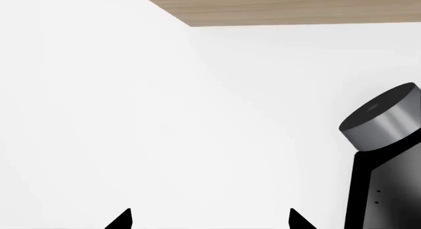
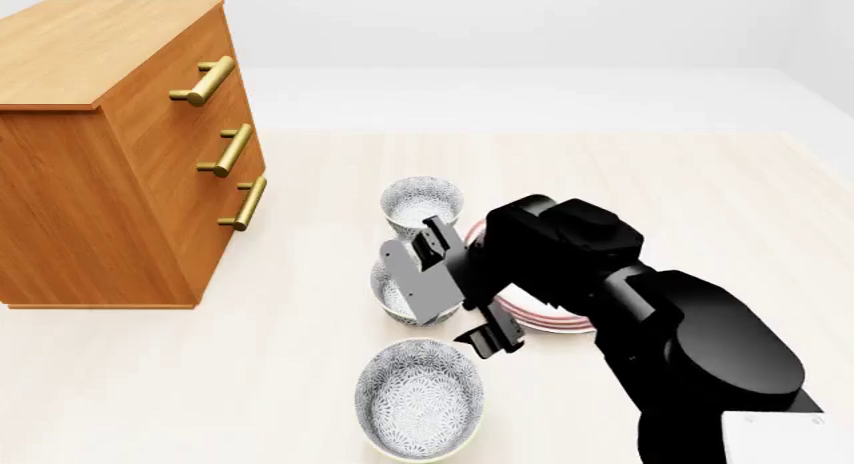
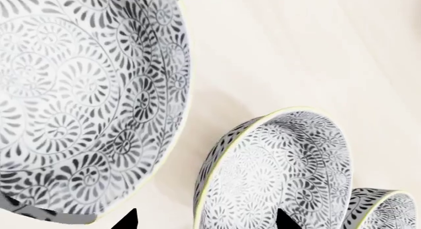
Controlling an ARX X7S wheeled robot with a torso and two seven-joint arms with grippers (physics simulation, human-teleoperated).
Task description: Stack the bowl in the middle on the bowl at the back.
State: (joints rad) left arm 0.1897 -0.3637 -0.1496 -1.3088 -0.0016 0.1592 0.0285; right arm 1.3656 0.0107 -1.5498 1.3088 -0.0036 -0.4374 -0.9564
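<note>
Three speckled blue-grey bowls stand in a row on the pale table. The bowl in the middle (image 2: 390, 292) (image 3: 276, 174) is half hidden in the head view by my right gripper (image 2: 462, 290) (image 3: 204, 220). That gripper is open, and the bowl's near rim lies between its two black fingertips. The bowl at the back (image 2: 423, 204) (image 3: 388, 209) stands free just beyond. The third bowl (image 2: 420, 399) (image 3: 79, 100) sits in front. My left gripper (image 1: 210, 220) is open on nothing, facing a white surface, and is out of the head view.
A wooden chest of drawers (image 2: 107, 154) with brass handles stands at the left. A red-ringed white plate (image 2: 541, 319) lies right of the bowls, mostly under my right arm. A grey cylinder on a black body (image 1: 385, 120) shows in the left wrist view.
</note>
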